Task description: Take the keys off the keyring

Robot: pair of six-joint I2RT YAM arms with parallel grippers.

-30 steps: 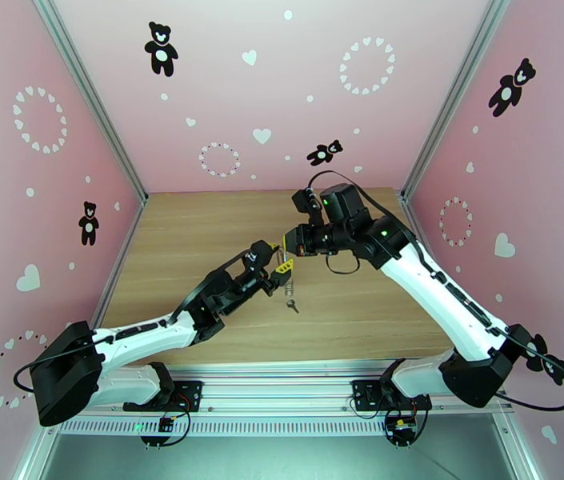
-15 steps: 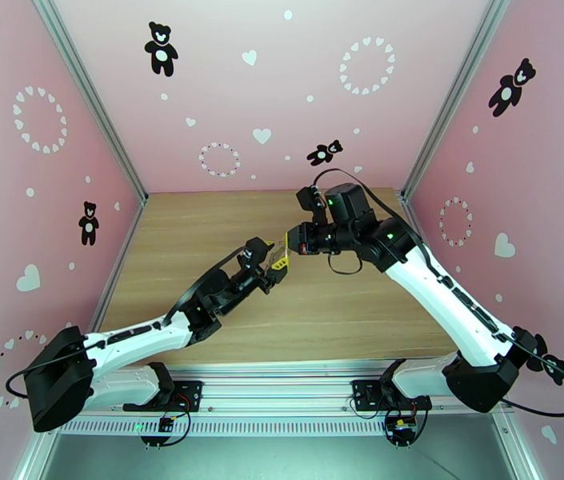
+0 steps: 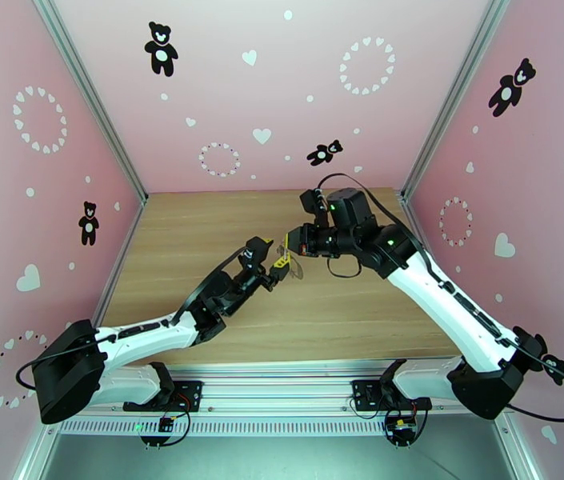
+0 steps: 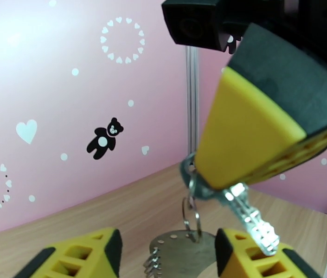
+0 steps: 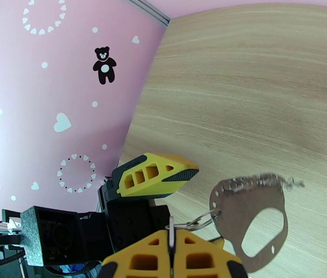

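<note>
Key (image 4: 251, 219), silvery, flat and toothed, pinched in right gripper (image 5: 170, 233).

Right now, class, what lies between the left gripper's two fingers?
In the left wrist view, the keyring, a flat grey plate on small rings, hangs between the fingers of the left gripper, next to the key pinched by the right gripper.

We look down from above and behind the arm bases in the top external view, facing 12 o'clock, far enough back to take in the whole table (image 3: 202, 234). Our left wrist view, very close, faces about 2 o'clock at the right gripper (image 4: 219, 179). Our right wrist view faces about 9 o'clock at the left gripper (image 5: 172, 177). All three share the table's middle.
</note>
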